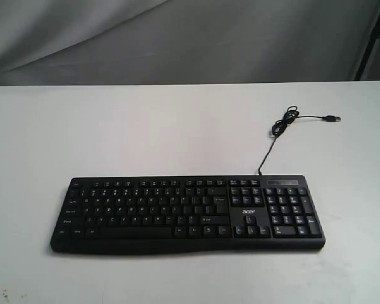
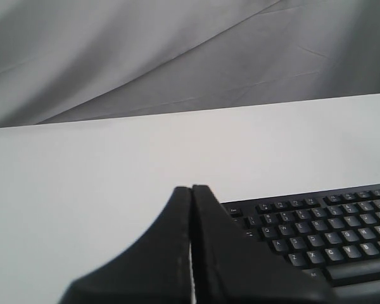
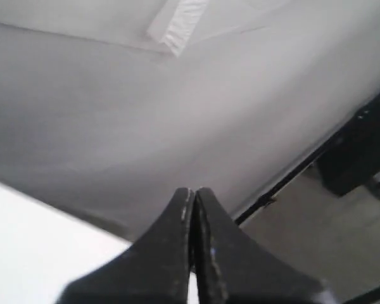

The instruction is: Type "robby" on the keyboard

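The left gripper (image 2: pixel 191 189) has its two black fingers (image 2: pixel 177 240) pressed flat together, with only a hairline seam between them and nothing held. Well below and beyond those fingertips lies the end of the black Acer keyboard (image 2: pixel 323 234), its rows of white-lettered keys running away from the gripper. The fingers do not touch it. Around and beyond the gripper spreads the white table (image 2: pixel 101 177), and farther off hangs a creased grey cloth backdrop (image 2: pixel 145 57).

The right gripper (image 3: pixel 193 190) is likewise closed, finger against finger, and empty. It points at the grey backdrop (image 3: pixel 114 114), with a corner of the white table (image 3: pixel 31 234) below it. A strip of pale tape (image 3: pixel 177 22) is stuck on the cloth far ahead of it, and a thin black pole (image 3: pixel 291 177) slants beside the cloth.

In the exterior view the keyboard (image 1: pixel 187 214) lies flat on the table (image 1: pixel 145 126), its long side facing the camera. The number pad (image 1: pixel 293 212) is at one end, with a small white "acer" logo (image 1: pixel 248 211) next to it. A thin black cable (image 1: pixel 271 144) leaves the far edge, is gathered in a bundle of loops, and ends in a USB plug (image 1: pixel 331 118) lying loose on the table.
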Robot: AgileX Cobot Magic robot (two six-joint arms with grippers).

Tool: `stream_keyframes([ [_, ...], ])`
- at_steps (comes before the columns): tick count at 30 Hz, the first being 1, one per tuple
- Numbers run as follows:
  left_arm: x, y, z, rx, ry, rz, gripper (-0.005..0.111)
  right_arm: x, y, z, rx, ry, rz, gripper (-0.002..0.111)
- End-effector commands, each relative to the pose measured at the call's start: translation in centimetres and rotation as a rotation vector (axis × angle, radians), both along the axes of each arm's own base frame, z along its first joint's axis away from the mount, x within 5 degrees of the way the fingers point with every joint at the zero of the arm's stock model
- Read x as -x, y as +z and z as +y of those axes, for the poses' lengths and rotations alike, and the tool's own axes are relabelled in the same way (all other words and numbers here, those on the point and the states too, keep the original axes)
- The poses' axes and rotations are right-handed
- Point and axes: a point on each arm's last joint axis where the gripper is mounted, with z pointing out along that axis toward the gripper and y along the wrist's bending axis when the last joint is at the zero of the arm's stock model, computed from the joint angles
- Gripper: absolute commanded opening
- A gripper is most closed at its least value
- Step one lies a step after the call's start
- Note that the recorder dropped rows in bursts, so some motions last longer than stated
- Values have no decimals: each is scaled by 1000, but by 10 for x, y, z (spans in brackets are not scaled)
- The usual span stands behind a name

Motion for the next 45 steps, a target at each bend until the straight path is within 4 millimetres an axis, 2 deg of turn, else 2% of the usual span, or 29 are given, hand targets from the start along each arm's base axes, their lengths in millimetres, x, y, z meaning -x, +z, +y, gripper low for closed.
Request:
stream_keyframes([
  [1, 0, -1, 0, -1, -6, -5, 0, 12, 6, 28, -19, 313, 306, 0],
  [5, 0, -1, 0, -1, -6, -5, 0, 18, -6, 49, -81, 542, 395, 0],
  [10, 0, -1, 0, -1, -6, -5, 0, 29, -40, 82, -240, 936, 533, 0],
  [12, 0, -1, 0, -1, -6, -5, 0, 30, -54, 88, -294, 1002, 543, 0],
  [20, 0, -1, 0, -1, -6, -5, 0, 22, -111, 95, -371, 1026, 561, 0],
  [22, 0, -1, 0, -1, -6, -5, 0, 22, -125, 106, -376, 1037, 579, 0],
  [24, 0, -1, 0, -1, -6, -5, 0, 25, -145, 127, -288, 1064, 627, 0],
  [28, 0, -1, 0, -1, -6, -5, 0, 31, -205, 184, -51, 1084, 659, 0],
  [31, 0, -1, 0, -1, -6, -5, 0, 38, -237, 210, 37, 1101, 669, 0],
  [36, 0, -1, 0, -1, -6, -5, 0, 35, -262, 228, 73, 1123, 680, 0],
  [45, 0, -1, 0, -1, -6, -5, 0, 18, -274, 249, 15, 1154, 749, 0],
])
